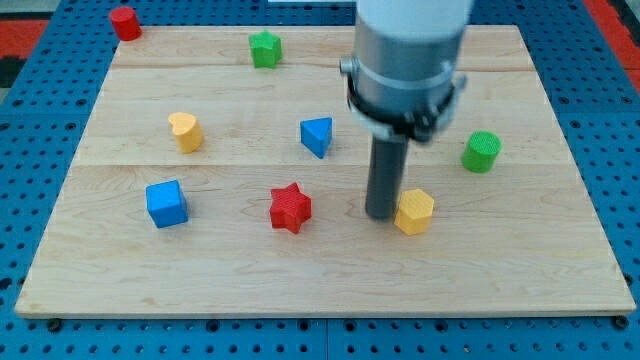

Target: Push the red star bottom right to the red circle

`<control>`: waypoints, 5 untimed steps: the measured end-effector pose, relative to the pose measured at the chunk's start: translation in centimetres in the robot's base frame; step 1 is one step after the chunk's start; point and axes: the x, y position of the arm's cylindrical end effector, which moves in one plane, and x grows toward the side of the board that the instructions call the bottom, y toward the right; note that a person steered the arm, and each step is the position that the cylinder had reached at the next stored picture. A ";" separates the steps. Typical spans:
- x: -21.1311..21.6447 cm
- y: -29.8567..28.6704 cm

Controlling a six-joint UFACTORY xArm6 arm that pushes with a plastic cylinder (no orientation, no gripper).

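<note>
The red star [290,208] lies on the wooden board [320,280], a little left of centre and toward the view's bottom. The red circle [124,22], a short cylinder, stands on the board's top left corner. My tip [381,215] rests on the board to the right of the red star, about a block's width away from it. The tip stands right beside the yellow hexagon block [414,211], at its left side.
A blue cube [166,203] lies left of the red star. A yellow heart block [185,131], a blue triangle block [317,136], a green star [265,48] and a green cylinder [481,151] lie farther up the board.
</note>
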 end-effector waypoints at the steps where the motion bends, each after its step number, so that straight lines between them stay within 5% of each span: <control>1: 5.4 -3.5; 2: 4.0 -9.5; 3: -2.1 -9.7; 5: -6.7 -8.1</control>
